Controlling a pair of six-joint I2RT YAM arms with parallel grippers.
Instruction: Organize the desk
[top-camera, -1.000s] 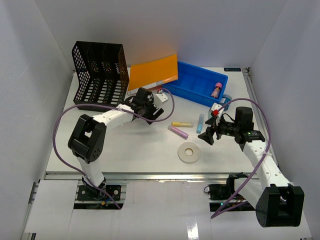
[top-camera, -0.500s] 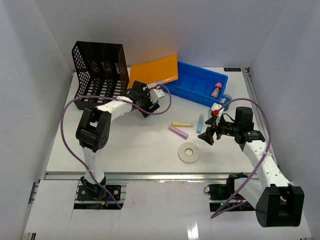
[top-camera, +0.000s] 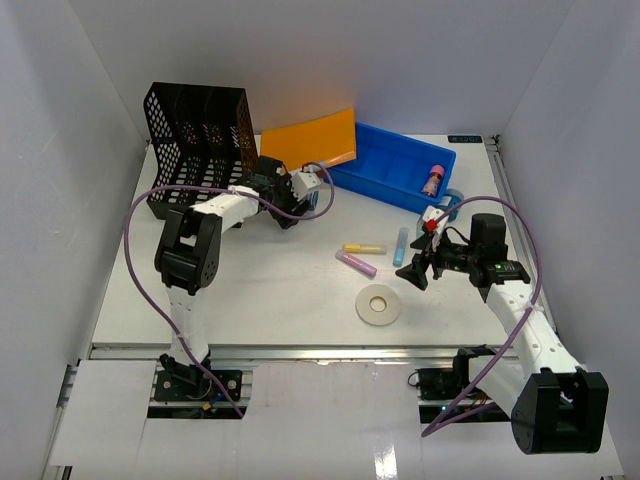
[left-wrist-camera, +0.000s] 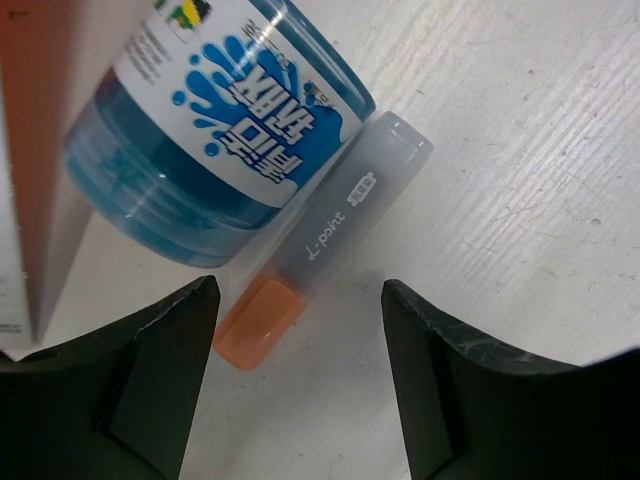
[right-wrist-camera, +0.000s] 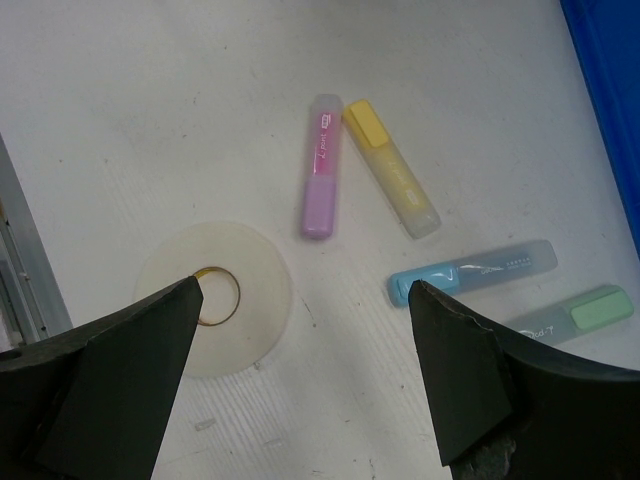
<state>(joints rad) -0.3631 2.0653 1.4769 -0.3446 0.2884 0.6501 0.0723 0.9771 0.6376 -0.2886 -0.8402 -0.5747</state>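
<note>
The white desk (top-camera: 250, 290) holds loose stationery. My left gripper (top-camera: 303, 190) is open and low over the desk at the back. In the left wrist view its jaws (left-wrist-camera: 298, 290) stand either side of the orange cap end of a grey highlighter (left-wrist-camera: 330, 225), which lies against a blue labelled jar (left-wrist-camera: 215, 120). My right gripper (top-camera: 418, 266) is open and empty. In the right wrist view (right-wrist-camera: 305, 290) it hovers above bare desk between a white tape roll (right-wrist-camera: 215, 300) and a blue highlighter (right-wrist-camera: 475, 270). Purple (right-wrist-camera: 322, 165), yellow (right-wrist-camera: 390, 165) and green (right-wrist-camera: 570, 315) highlighters lie beyond.
A black mesh file organizer (top-camera: 200, 130) stands at the back left. An orange folder (top-camera: 315, 140) leans beside it. A blue tray (top-camera: 385, 165) at the back right holds a small pink bottle (top-camera: 432, 180). The tape roll (top-camera: 379, 304) lies near the front rail (top-camera: 300, 352).
</note>
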